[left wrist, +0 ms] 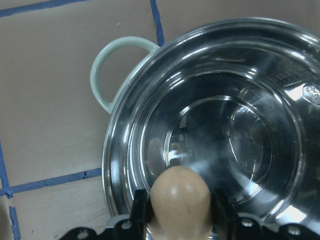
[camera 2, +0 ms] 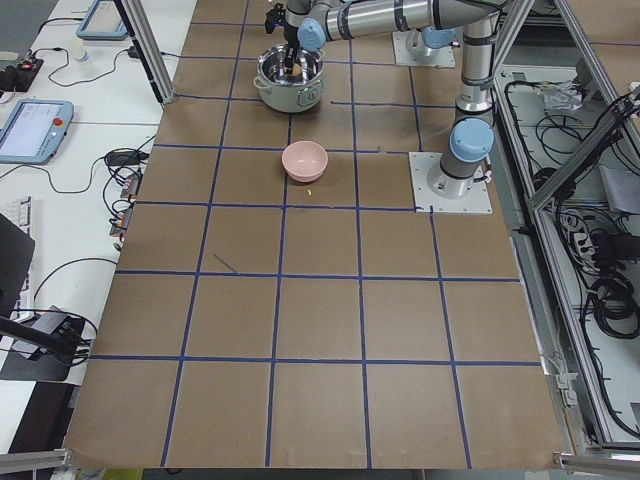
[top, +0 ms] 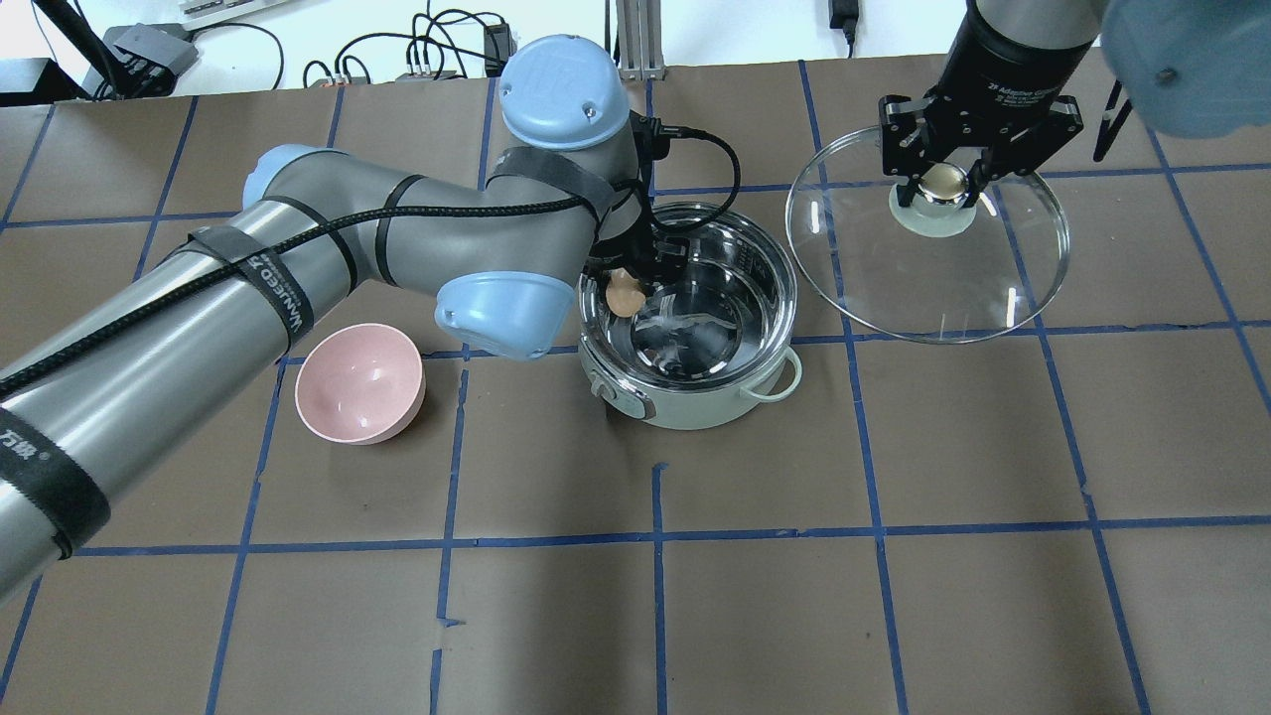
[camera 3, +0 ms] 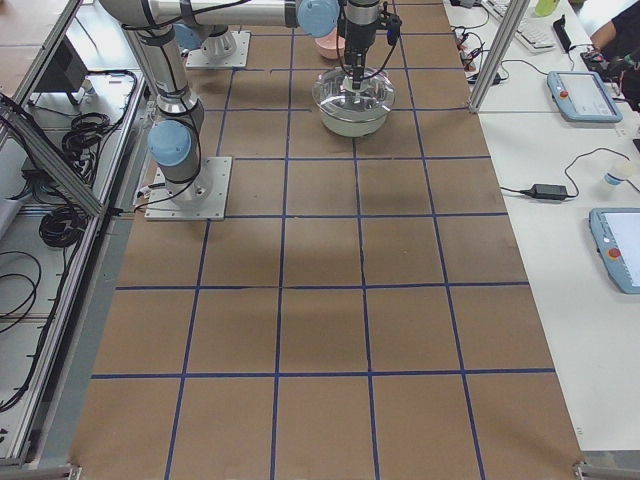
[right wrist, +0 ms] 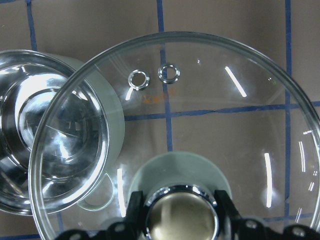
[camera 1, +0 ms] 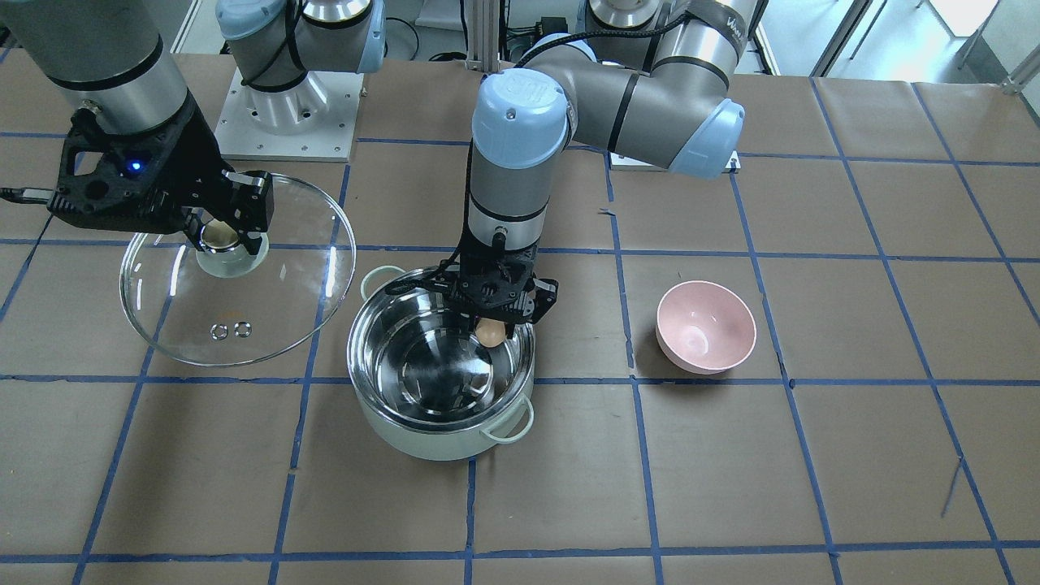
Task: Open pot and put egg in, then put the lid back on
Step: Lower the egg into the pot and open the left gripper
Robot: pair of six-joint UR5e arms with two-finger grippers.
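Observation:
The mint-green pot (camera 1: 422,439) stands open at the table's middle, its steel inside bare; it also shows in the overhead view (top: 685,402) and the left wrist view (left wrist: 210,145). My left gripper (camera 1: 490,331) is shut on the brown egg (camera 1: 488,331) and holds it over the pot's inside near the rim; the egg also shows from overhead (top: 626,294) and at the wrist (left wrist: 180,197). My right gripper (top: 941,185) is shut on the gold knob (right wrist: 181,215) of the glass lid (camera 1: 276,301) and holds it in the air beside the pot.
A pink bowl (camera 1: 705,327) stands on the brown paper on the pot's other side from the lid, also in the overhead view (top: 359,382). Blue tape lines cross the table. The arm bases stand at the table's back.

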